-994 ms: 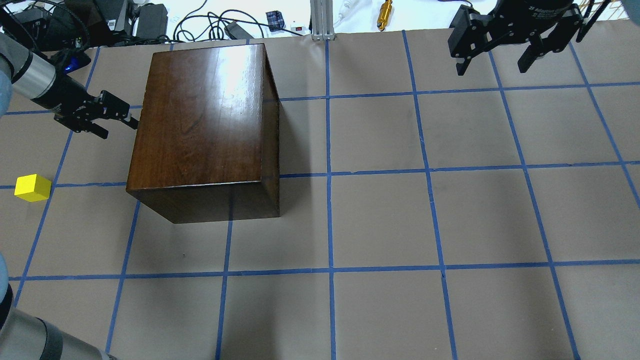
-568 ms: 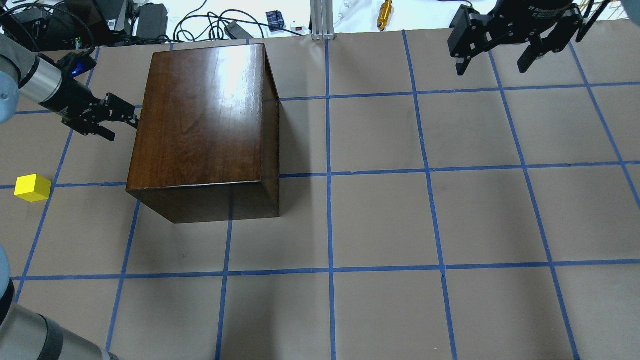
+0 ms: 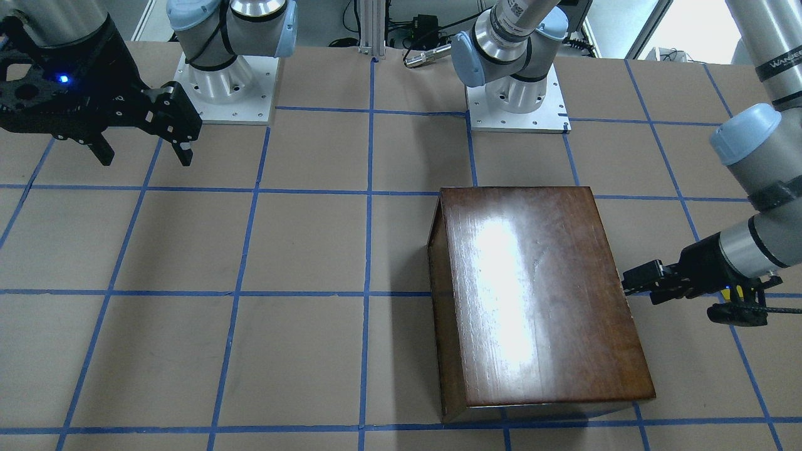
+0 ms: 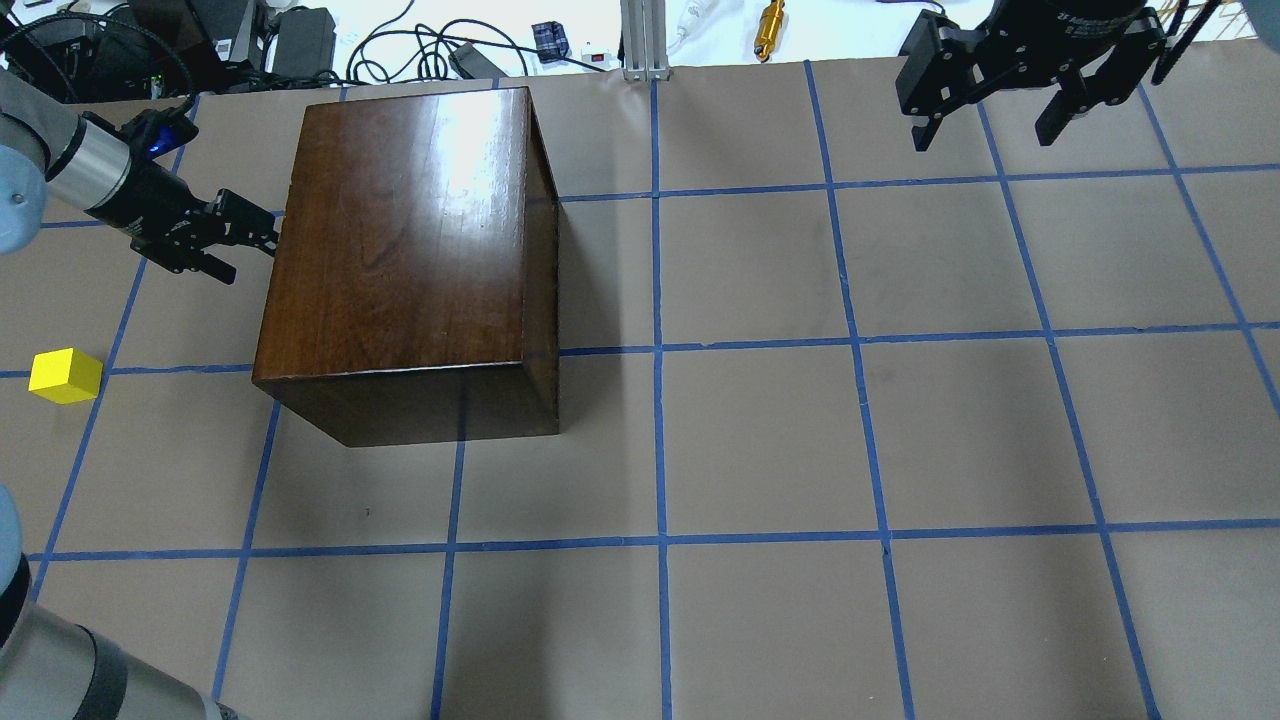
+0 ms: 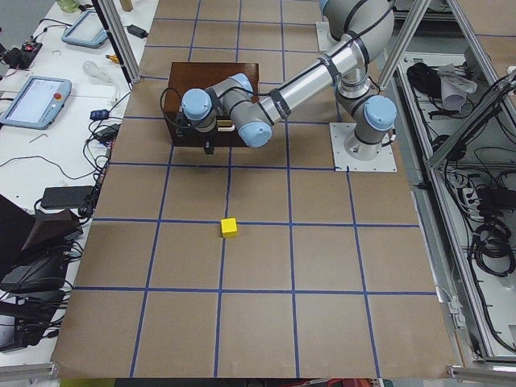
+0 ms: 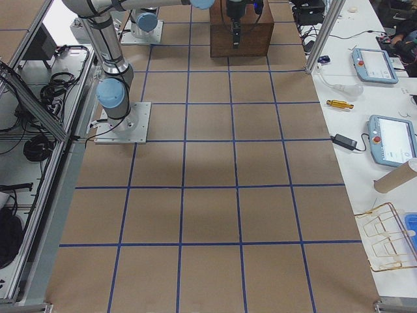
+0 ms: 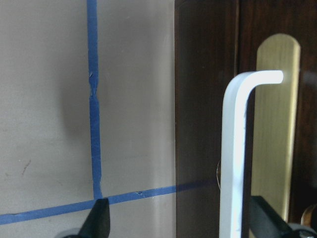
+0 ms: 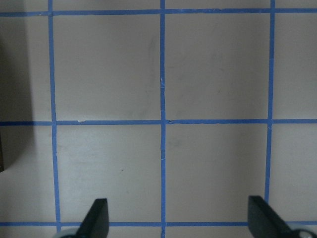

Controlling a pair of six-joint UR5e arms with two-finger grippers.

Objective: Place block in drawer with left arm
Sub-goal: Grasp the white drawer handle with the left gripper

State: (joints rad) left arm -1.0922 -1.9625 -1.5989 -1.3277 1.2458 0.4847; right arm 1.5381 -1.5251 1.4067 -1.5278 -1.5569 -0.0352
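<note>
The yellow block (image 4: pixel 65 376) sits on the table at the far left, well apart from the dark brown wooden box (image 4: pixel 400 250); it also shows in the exterior left view (image 5: pixel 230 227). The drawer is closed. Its dark front panel (image 7: pixel 208 99) with the white handle (image 7: pixel 233 148) fills the right half of the left wrist view. My left gripper (image 4: pixel 245 248) is open at the box's left side, its fingertips (image 7: pixel 101 218) either side of the handle. My right gripper (image 4: pixel 990 120) is open and empty, high at the far right.
Cables and small devices (image 4: pixel 300 40) lie beyond the table's far edge. The two arm bases (image 3: pixel 225 81) stand on the robot's side. The table (image 4: pixel 760 450) is brown with blue tape grid lines.
My left gripper has edged closer to the box's left side. The block, box and right arm have not moved.
</note>
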